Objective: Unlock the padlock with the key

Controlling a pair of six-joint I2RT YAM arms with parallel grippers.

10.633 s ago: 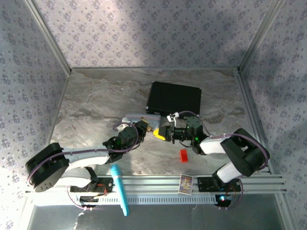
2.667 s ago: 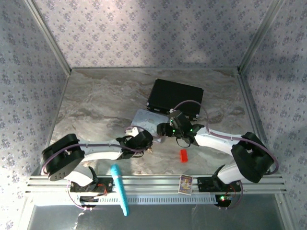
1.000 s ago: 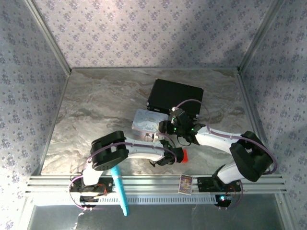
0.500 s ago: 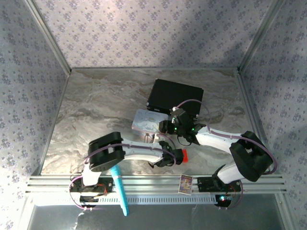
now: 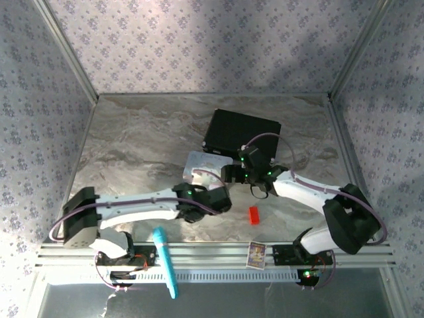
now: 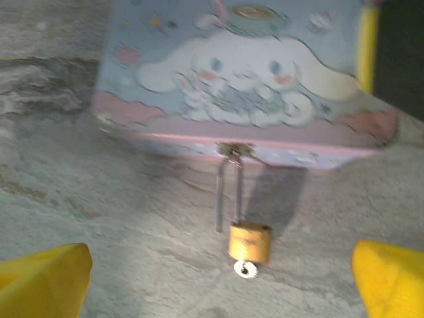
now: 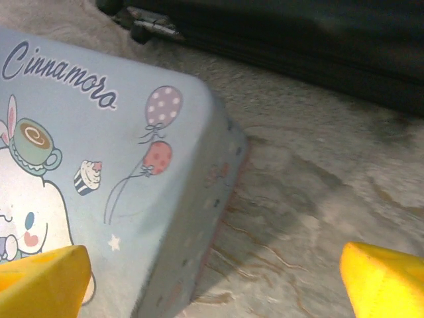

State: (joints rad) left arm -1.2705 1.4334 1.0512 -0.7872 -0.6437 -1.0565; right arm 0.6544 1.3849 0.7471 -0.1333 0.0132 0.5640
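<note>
On the near rail, well short of the tin [image 6: 245,86], lie a teal pen [image 5: 165,262] and a small card [image 5: 256,254]. A red block [image 5: 254,214] sits on the bench [image 5: 132,146] off the tin's near right corner. The left hand [image 6: 218,273] faces the tin's front, spread wide and empty. The padlock [image 6: 249,242] lies just before the shut tin, its shackle through the clasp. The right hand [image 7: 212,285], also spread and empty, hovers at the tin's right end. Behind the tin lies a black case [image 5: 242,136].
</note>
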